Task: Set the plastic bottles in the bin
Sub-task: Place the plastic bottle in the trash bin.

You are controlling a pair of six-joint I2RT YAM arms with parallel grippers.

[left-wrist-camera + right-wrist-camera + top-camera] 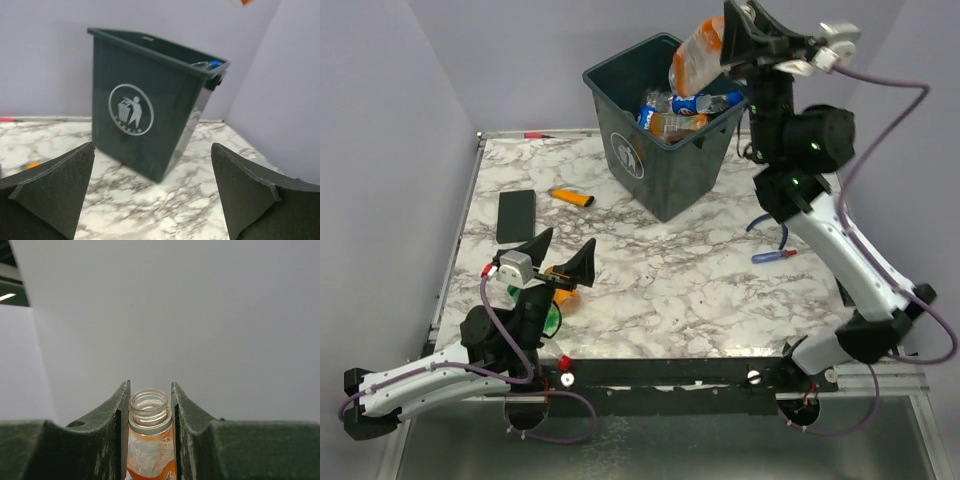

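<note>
Right end effector (728,42) is clamping an uncapped orange bottle (697,55) at one o'clock over the bin (655,165), near its rim; dropping there risks a bounce-out. Left end effector (570,240) is gaping wide.

In the top view the table (660,290) is being lit evenly and softly from above; a faint shadow is being cast at the foot of the bin (660,170), toward 5 o'clock. The left wrist view is being softened throughout by blur: the white logo (131,109) is being rendered with fuzzy edges, the left gripper (152,195) fingers (55,190) at 7 and 5 o'clock are being shown out of focus, and a pale sheen is being reflected off the bin's right face. In the right wrist view the bottle (148,412) neck is being rendered fairly sharply at 6 o'clock between the grainy fingers (107,425) of the right gripper (149,390), while the wall (200,315) is being washed to flat grey, darkening toward 10 o'clock.
</note>
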